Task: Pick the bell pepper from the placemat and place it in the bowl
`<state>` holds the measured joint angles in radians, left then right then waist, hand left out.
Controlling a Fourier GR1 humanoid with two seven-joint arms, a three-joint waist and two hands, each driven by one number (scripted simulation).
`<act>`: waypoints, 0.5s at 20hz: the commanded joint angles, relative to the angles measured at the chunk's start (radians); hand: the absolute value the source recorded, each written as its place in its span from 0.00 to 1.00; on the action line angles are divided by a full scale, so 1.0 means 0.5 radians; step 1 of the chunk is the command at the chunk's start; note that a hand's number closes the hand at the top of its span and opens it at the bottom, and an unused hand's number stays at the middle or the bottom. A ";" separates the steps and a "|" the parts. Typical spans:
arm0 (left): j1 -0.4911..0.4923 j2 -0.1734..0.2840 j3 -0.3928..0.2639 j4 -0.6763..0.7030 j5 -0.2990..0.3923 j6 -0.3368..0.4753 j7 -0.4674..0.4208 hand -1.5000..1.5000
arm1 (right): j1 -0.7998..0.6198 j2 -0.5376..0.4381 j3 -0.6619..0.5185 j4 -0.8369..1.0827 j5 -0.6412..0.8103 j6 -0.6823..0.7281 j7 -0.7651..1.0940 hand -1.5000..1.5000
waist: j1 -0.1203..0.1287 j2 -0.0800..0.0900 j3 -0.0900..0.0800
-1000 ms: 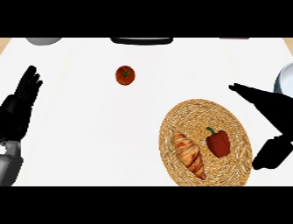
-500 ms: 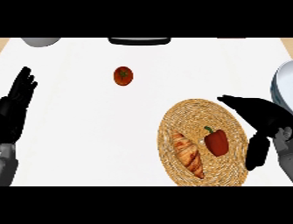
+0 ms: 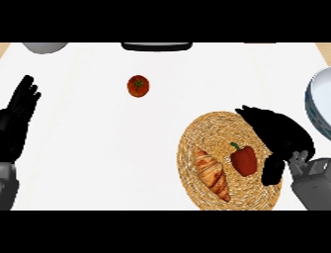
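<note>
Woven straw forms the round placemat (image 3: pixel 230 160), which lies on the white desk (image 3: pixel 109 148) at the near right. On the placemat rests the red bell pepper (image 3: pixel 244 159), green stem pointing to the far side, with a croissant (image 3: pixel 213 174) just to its left; the two lie close together but apart. The right hand (image 3: pixel 279 136) hangs over the right part of the placemat, just right of the bell pepper, fingers close together and bent downward, thumb pointing toward the near edge; it holds nothing. Whether the thumb touches the bell pepper cannot be told. The bowl (image 3: pixel 328 111), pale blue inside, stands at the right edge of the desk, on the far side of the right hand. The left hand (image 3: pixel 11 126) shows at the left edge, open, fingers straight and pointing to the far side. A tomato (image 3: pixel 138 86) lies well apart on the far middle of the desk.
</note>
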<state>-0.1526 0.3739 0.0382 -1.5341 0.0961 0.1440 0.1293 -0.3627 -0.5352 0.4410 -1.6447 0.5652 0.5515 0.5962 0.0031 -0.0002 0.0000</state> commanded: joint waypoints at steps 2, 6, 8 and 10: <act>-0.010 -0.075 -0.014 -0.121 -0.089 0.064 0.127 0.50 | 0.138 0.022 -0.052 0.109 0.123 0.005 -0.182 0.00 | -0.004 -0.001 0.001; -0.114 -0.091 0.031 -0.028 -0.099 0.007 0.145 0.50 | 0.202 0.116 -0.032 0.139 0.278 -0.029 -0.232 0.00 | -0.008 0.000 0.000; -0.012 -0.113 0.043 -0.135 -0.127 0.000 0.133 0.50 | 0.105 0.259 -0.095 0.146 0.262 0.117 -0.103 0.00 | -0.002 -0.001 0.000; -0.148 -0.020 0.190 0.175 -0.025 -0.155 -0.010 0.50 | 0.197 0.202 -0.113 0.112 0.300 0.093 -0.138 0.00 | -0.011 0.001 0.000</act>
<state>-0.1747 0.3408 0.0797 -1.5184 0.0660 0.1139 0.1381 -0.2945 -0.4384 0.4149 -1.5885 0.6854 0.5820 0.5500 0.0007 -0.0001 0.0000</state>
